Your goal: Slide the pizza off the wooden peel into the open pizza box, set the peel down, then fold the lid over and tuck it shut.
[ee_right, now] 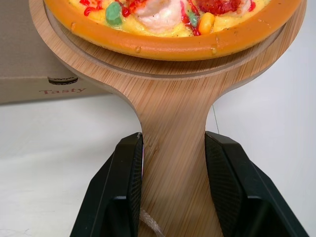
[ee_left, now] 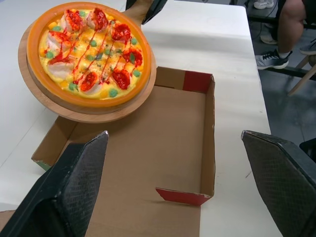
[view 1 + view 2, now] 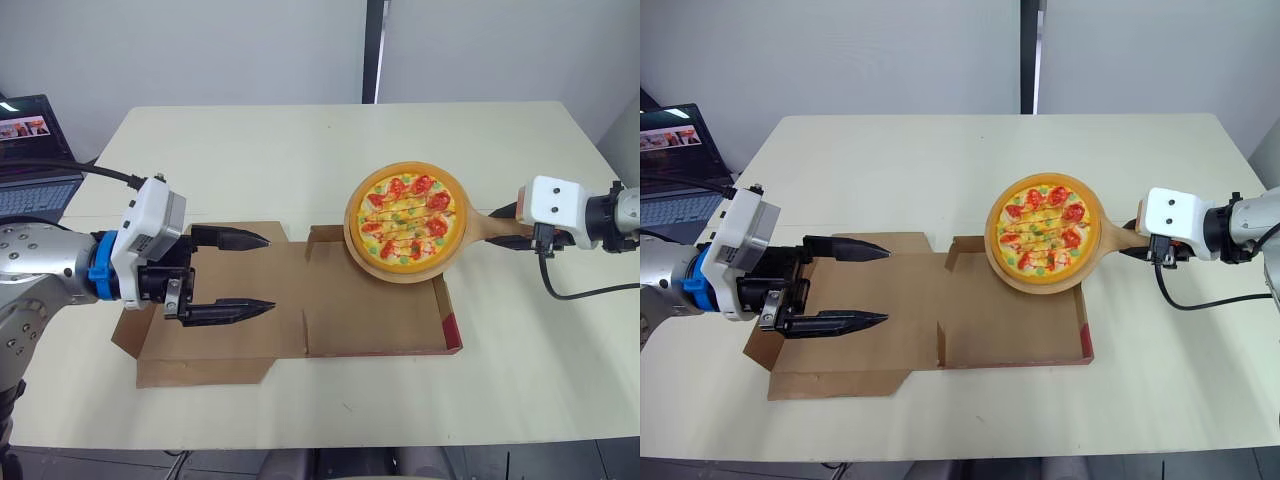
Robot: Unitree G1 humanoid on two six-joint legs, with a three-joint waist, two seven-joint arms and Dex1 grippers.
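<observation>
A pizza (image 3: 405,217) with red and green toppings lies on a round wooden peel (image 3: 398,272), which is tilted above the far right corner of the open cardboard box (image 3: 370,322). My right gripper (image 3: 512,226) is shut on the peel's handle (image 1: 173,123), with a black finger (image 1: 123,187) pressed against each side. The box's tray is bare inside, and its lid (image 3: 225,345) lies flat to the left. My left gripper (image 3: 269,272) hovers open over the lid with nothing between its fingers (image 2: 69,187), pointing towards the tray.
A laptop (image 3: 35,150) stands at the table's far left corner. A black cable (image 3: 585,292) hangs from my right wrist over the table (image 3: 250,150). A seated person's legs (image 2: 291,24) are beyond the table's near edge.
</observation>
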